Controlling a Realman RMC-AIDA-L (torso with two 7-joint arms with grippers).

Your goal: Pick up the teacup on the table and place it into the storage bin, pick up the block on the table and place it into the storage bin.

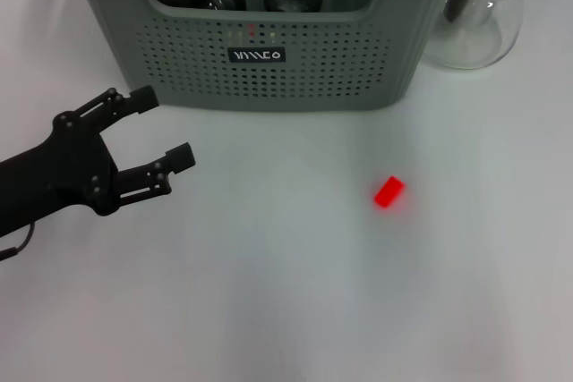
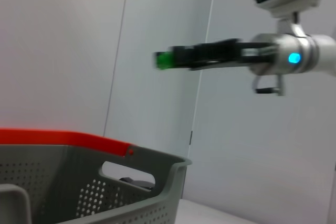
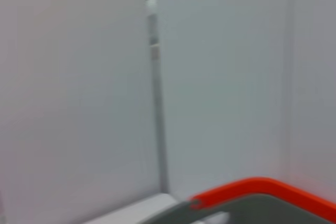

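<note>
Red and rectangular, the small block (image 1: 389, 192) lies alone on the white table (image 1: 269, 292). Well to its left, the black left gripper (image 1: 164, 130) hovers, jaws spread wide and empty. Behind stands the grey-green perforated plastic storage bin (image 1: 269, 60), dark glassware inside.

Matte black left hand (image 1: 161, 128), visible screws, thin cable

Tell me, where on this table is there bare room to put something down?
The widest bare stretch lies nearer the robot than the red block, running across the table. Another free patch sits between the block and the open left gripper. The far edge is crowded: the storage bin, already holding glassware, with the glass carafe beside it.
</note>
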